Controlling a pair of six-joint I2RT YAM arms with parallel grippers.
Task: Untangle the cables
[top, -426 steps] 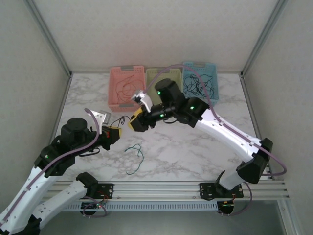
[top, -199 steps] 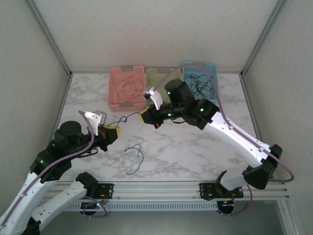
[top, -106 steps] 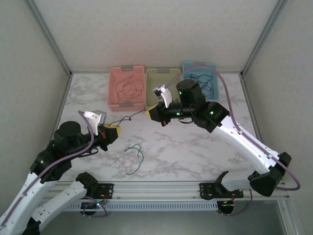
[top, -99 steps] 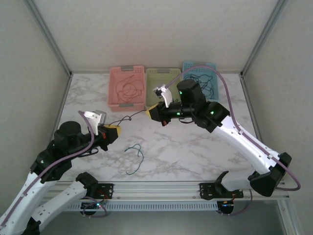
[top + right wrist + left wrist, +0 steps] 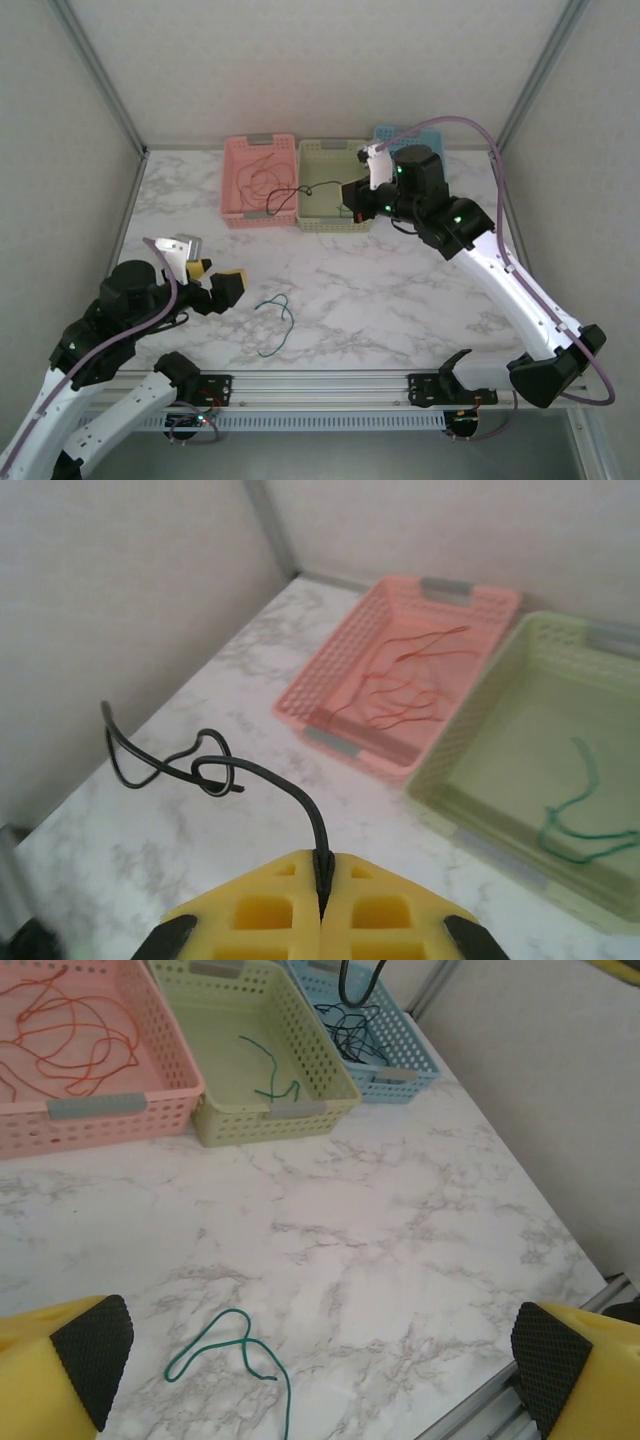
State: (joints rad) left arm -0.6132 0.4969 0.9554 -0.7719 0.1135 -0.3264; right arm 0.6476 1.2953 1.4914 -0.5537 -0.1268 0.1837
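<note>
Upper centre of the top view, the right gripper [image 5: 350, 193] pinches a black wire [image 5: 296, 189] trailing leftward, the blue basket [image 5: 400, 133] just rightward; the left gripper [image 5: 213, 283] gapes empty.

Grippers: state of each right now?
Left gripper: open, empty.
Right gripper: shut on black cable.

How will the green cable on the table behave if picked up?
Probably floppy: the green cable lies in loose curves, so it should droop. Likely very light, being thin. It may keep kinks, as the black cable in the right fingers does.
</note>
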